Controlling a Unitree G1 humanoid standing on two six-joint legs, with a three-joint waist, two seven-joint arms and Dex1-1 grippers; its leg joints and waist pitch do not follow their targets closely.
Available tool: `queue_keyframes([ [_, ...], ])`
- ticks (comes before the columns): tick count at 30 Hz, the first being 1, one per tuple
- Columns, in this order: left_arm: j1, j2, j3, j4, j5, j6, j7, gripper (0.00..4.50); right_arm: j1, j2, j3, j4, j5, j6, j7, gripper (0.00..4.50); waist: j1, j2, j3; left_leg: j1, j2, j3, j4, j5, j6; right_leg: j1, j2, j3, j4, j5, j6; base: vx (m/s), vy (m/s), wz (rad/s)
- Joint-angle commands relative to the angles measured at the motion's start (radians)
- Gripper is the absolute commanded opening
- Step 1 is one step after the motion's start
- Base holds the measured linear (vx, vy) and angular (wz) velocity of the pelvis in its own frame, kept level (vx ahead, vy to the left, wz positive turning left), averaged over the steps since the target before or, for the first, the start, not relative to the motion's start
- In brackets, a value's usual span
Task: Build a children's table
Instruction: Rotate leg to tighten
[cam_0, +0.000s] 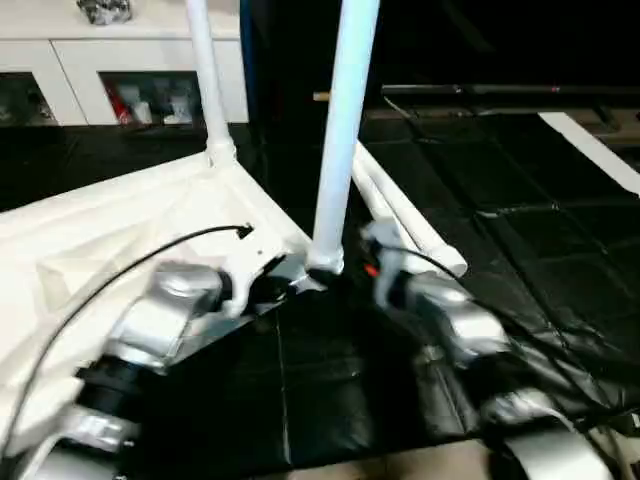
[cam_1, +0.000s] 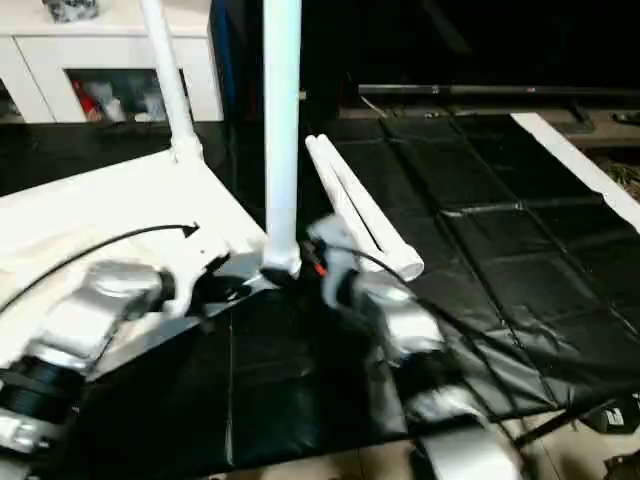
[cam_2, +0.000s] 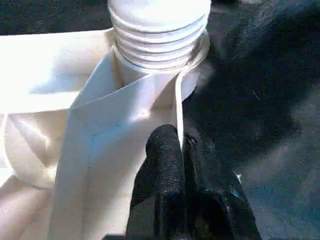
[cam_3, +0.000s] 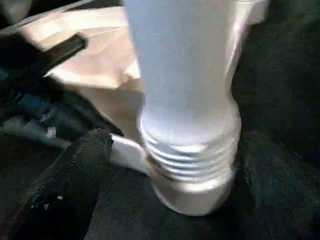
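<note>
We see the left tool (cam_2: 182, 165) clamped on the table top's rim (cam_2: 178, 107) beside the upright leg (cam_0: 343, 130); right tool (cam_3: 170, 165) spread wide around that leg's threaded base.

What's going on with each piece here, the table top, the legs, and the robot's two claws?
Table top: upside down on the black floor mat.
Near leg: upright in its corner socket, threads showing.
Far leg: upright in its socket.
Two spare legs: lying on the mat.
Left gripper: shut on the top's rim.
Right gripper: beside the near leg.
</note>
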Motion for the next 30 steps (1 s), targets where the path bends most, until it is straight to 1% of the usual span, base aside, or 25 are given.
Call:
queue_keyframes([
  [1, -0.018, 0.032, -0.048, -0.004, -0.008, -0.103, -0.121, 0.0, 0.013, -0.065, 0.036, -0.085, 0.006, 0.008, 0.124, 4.45, 0.007, 0.017, -0.069, 0.013, 0.035, -0.007, -0.057, -0.196, 0.041, 0.058, -0.077, 0.052, -0.076, -0.186, -0.183, 0.0, 0.0, 0.0],
  [2, -0.018, 0.033, -0.049, -0.003, -0.008, -0.105, -0.124, 0.0, 0.014, -0.068, 0.038, -0.086, 0.005, 0.008, 0.128, 4.45, 0.01, 0.018, -0.067, 0.016, 0.037, -0.006, -0.057, -0.203, 0.04, 0.054, -0.076, 0.053, -0.076, -0.193, -0.182, 0.0, 0.0, 0.0],
  [4, -0.022, 0.056, -0.07, 0.015, -0.01, -0.149, -0.184, 0.0, 0.023, -0.113, 0.069, -0.119, -0.011, 0.001, 0.199, 4.45, 0.017, 0.022, -0.065, 0.016, 0.039, -0.007, -0.06, -0.232, 0.025, 0.053, -0.079, 0.053, -0.078, -0.239, -0.18, 0.0, 0.0, 0.0],
  [5, -0.024, 0.073, -0.087, 0.027, -0.009, -0.183, -0.23, 0.0, 0.025, -0.137, 0.091, -0.138, -0.015, 0.003, 0.246, 4.45, 0.018, 0.021, -0.064, 0.015, 0.038, -0.007, -0.06, -0.236, 0.024, 0.054, -0.078, 0.052, -0.08, -0.25, -0.177, 0.0, 0.0, 0.0],
  [6, -0.024, 0.078, -0.092, 0.029, -0.009, -0.189, -0.244, 0.0, 0.025, -0.142, 0.097, -0.142, -0.016, 0.003, 0.259, 4.45, 0.023, 0.018, -0.065, 0.016, 0.04, -0.008, -0.062, -0.242, 0.022, 0.055, -0.08, 0.052, -0.08, -0.266, -0.17, 0.0, 0.0, 0.0],
  [7, -0.026, 0.087, -0.102, 0.035, -0.012, -0.208, -0.278, 0.0, 0.023, -0.151, 0.11, -0.146, -0.021, 0.001, 0.282, 4.45, 0.025, 0.019, -0.065, 0.018, 0.042, -0.008, -0.062, -0.241, 0.018, 0.052, -0.081, 0.053, -0.078, -0.263, -0.173, 0.0, 0.0, 0.0],
  [8, -0.026, 0.088, -0.103, 0.036, -0.013, -0.21, -0.28, 0.0, 0.023, -0.152, 0.111, -0.146, -0.022, 0.001, 0.283, 4.45, 0.026, 0.019, -0.065, 0.017, 0.041, -0.008, -0.062, -0.242, 0.018, 0.052, -0.08, 0.052, -0.079, -0.261, -0.176, 0.0, 0.0, 0.0],
  [9, -0.031, 0.099, -0.117, 0.048, -0.015, -0.242, -0.319, 0.0, 0.021, -0.158, 0.131, -0.152, -0.026, -0.005, 0.312, 4.45, 0.027, 0.016, -0.065, 0.017, 0.041, -0.007, -0.061, -0.242, 0.016, 0.051, -0.081, 0.053, -0.078, -0.258, -0.179, 0.0, 0.0, 0.0],
  [10, -0.034, 0.103, -0.123, 0.054, -0.015, -0.255, -0.333, 0.0, 0.022, -0.16, 0.141, -0.156, -0.027, -0.008, 0.324, 4.45, 0.029, 0.017, -0.065, 0.017, 0.04, -0.007, -0.061, -0.24, 0.015, 0.052, -0.081, 0.053, -0.077, -0.259, -0.178, 0.0, 0.0, 0.0],
  [13, -0.042, 0.112, -0.138, 0.069, -0.009, -0.284, -0.359, 0.0, 0.021, -0.16, 0.166, -0.165, -0.03, -0.01, 0.348, 4.45, 0.034, 0.016, -0.065, 0.015, 0.04, -0.008, -0.062, -0.237, 0.013, 0.054, -0.083, 0.053, -0.078, -0.278, -0.17, 0.0, 0.0, 0.0],
  [14, -0.048, 0.116, -0.147, 0.083, -0.003, -0.309, -0.38, 0.0, 0.018, -0.154, 0.185, -0.166, -0.035, -0.008, 0.359, 4.45, 0.034, 0.015, -0.066, 0.015, 0.041, -0.008, -0.062, -0.232, 0.012, 0.054, -0.083, 0.053, -0.076, -0.273, -0.169, 0.0, 0.0, 0.0],
  [18, -0.055, 0.115, -0.15, 0.094, -0.001, -0.327, -0.397, 0.0, 0.008, -0.139, 0.194, -0.148, -0.037, -0.005, 0.36, 4.45, 0.038, 0.015, -0.068, 0.014, 0.041, -0.008, -0.061, -0.216, 0.009, 0.054, -0.083, 0.053, -0.071, -0.24, -0.176, 0.0, 0.0, 0.0],
  [21, -0.061, 0.112, -0.15, 0.099, -0.004, -0.333, -0.407, 0.0, -0.001, -0.126, 0.198, -0.128, -0.036, 0.0, 0.366, 4.45, 0.043, 0.015, -0.069, 0.014, 0.042, -0.008, -0.06, -0.215, 0.007, 0.053, -0.084, 0.053, -0.07, -0.236, -0.179, 0.0, 0.0, 0.0],
  [22, -0.062, 0.111, -0.15, 0.1, -0.006, -0.335, -0.409, 0.0, -0.004, -0.122, 0.198, -0.122, -0.036, 0.0, 0.366, 4.29, 0.044, 0.016, -0.069, 0.014, 0.042, -0.008, -0.06, -0.213, 0.005, 0.053, -0.083, 0.053, -0.069, -0.229, -0.182, 0.0, 0.0, 0.0],
  [23, -0.063, 0.112, -0.15, 0.102, -0.007, -0.337, -0.414, 0.0, -0.008, -0.116, 0.194, -0.114, -0.03, 0.004, 0.367, 4.29, 0.045, 0.017, -0.07, 0.015, 0.043, -0.008, -0.061, -0.213, 0.004, 0.053, -0.084, 0.053, -0.069, -0.226, -0.182, 0.0, 0.0, 0.0],
  [26, -0.068, 0.114, -0.149, 0.119, -0.009, -0.354, -0.424, 0.0, -0.018, -0.107, 0.19, -0.098, -0.018, 0.01, 0.366, 3.93, 0.046, 0.016, -0.07, 0.013, 0.042, -0.008, -0.06, -0.205, 0.003, 0.055, -0.083, 0.052, -0.066, -0.203, -0.185, 0.0, 0.0, 0.0],
  [27, -0.069, 0.115, -0.149, 0.123, -0.009, -0.357, -0.426, 0.0, -0.02, -0.105, 0.191, -0.095, -0.017, 0.011, 0.367, 3.93, 0.046, 0.016, -0.07, 0.013, 0.041, -0.008, -0.06, -0.204, 0.004, 0.055, -0.083, 0.052, -0.066, -0.204, -0.184, 0.0, 0.0, 0.0],
  [28, -0.069, 0.115, -0.148, 0.127, -0.008, -0.36, -0.427, 0.0, -0.022, -0.103, 0.19, -0.09, -0.018, 0.009, 0.368, 3.73, 0.046, 0.016, -0.069, 0.014, 0.041, -0.007, -0.06, -0.211, 0.003, 0.054, -0.084, 0.052, -0.068, -0.216, -0.183, 0.0, 0.0, 0.0],
  [29, -0.07, 0.116, -0.148, 0.129, -0.008, -0.361, -0.428, 0.0, -0.023, -0.102, 0.19, -0.087, -0.018, 0.009, 0.369, 3.73, 0.046, 0.016, -0.069, 0.014, 0.041, -0.007, -0.06, -0.213, 0.002, 0.055, -0.084, 0.053, -0.068, -0.222, -0.182, 0.0, 0.0, 0.0],
  [30, -0.07, 0.116, -0.147, 0.132, -0.008, -0.362, -0.428, 0.0, -0.024, -0.099, 0.189, -0.083, -0.017, 0.009, 0.37, 3.57, 0.047, 0.014, -0.069, 0.014, 0.042, -0.007, -0.06, -0.216, 0.001, 0.055, -0.085, 0.053, -0.069, -0.232, -0.179, 0.0, 0.0, 0.0],
])
